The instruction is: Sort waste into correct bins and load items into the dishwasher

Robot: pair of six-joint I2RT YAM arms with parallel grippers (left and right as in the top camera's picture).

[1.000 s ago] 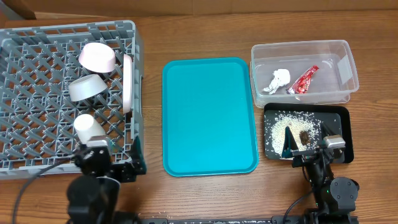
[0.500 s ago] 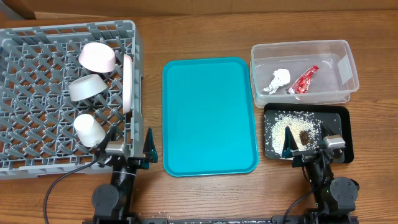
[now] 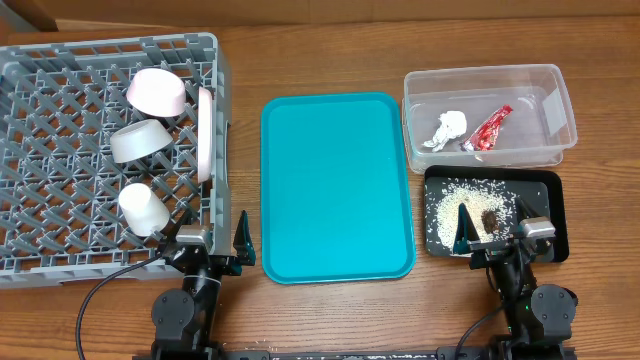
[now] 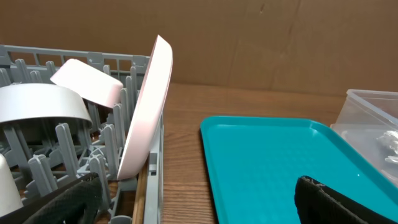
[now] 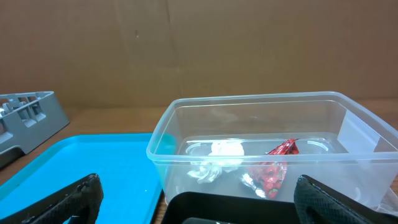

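The grey dish rack (image 3: pixel 60 70) holds a white plate (image 3: pixel 205 132) on edge, a pinkish dish (image 3: pixel 156 92), a white bowl (image 3: pixel 138 142) and a white cup (image 3: pixel 143 208). The plate (image 4: pixel 146 112) also shows in the left wrist view. No chopsticks show. The clear tub (image 3: pixel 490 75) holds the tissue (image 3: pixel 450 127) and red wrapper (image 3: pixel 487 129), both seen in the right wrist view (image 5: pixel 221 152) (image 5: pixel 273 163). The black tray (image 3: pixel 555 200) holds rice (image 3: pixel 455 200) and a brown lump (image 3: pixel 489 219). My left gripper (image 3: pixel 208 240) (image 4: pixel 199 205) and right gripper (image 3: pixel 495 235) (image 5: pixel 202 205) are open and empty at the front edge.
A large teal tray (image 3: pixel 338 185) lies bare in the middle between the rack and the bins. A brown cardboard wall stands behind the table.
My left arm has come down and a little to the right by the rack's front right corner and settled there. The right arm has not moved.
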